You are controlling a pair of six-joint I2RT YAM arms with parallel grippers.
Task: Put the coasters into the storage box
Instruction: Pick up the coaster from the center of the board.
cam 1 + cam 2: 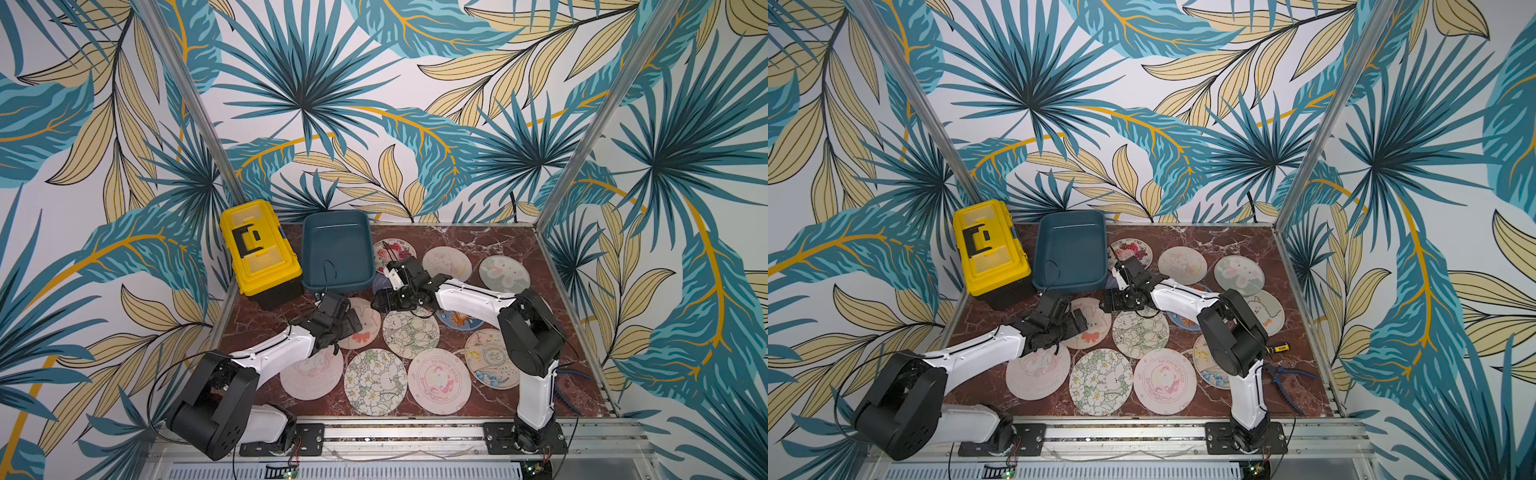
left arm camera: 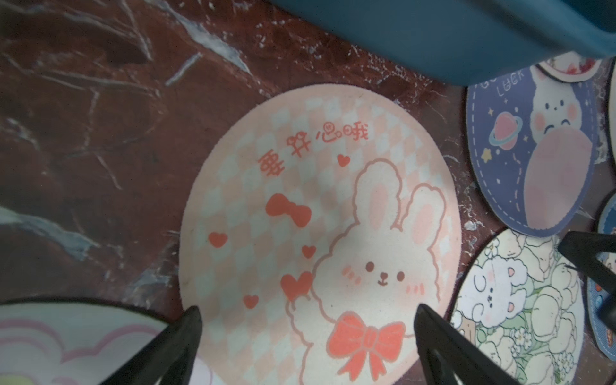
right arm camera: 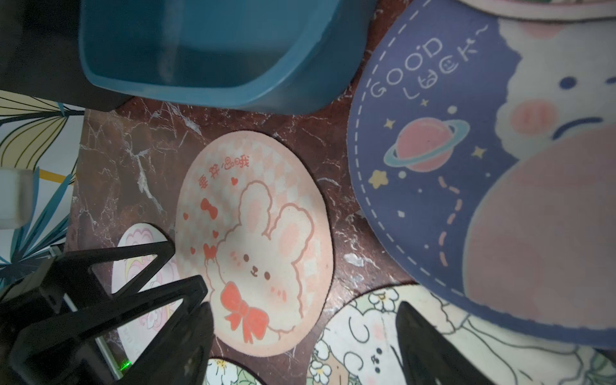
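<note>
Right, in both top views the storage box [image 1: 336, 249] sits empty just beyond both arms, and all the coasters [image 1: 376, 382] I can see lie flat on the tabletop [image 1: 478, 245], so nothing is packed yet. Through the left wrist, the left end effector [image 2: 308, 307] hangs wide apart over the pink bunny coaster [image 2: 316, 216], probably lined up for a pinch. Through the right wrist, the right end effector [image 3: 305, 305] is also apart and empty, with the navy coaster [image 3: 450, 166] beside one finger and the box wall ahead.
</note>
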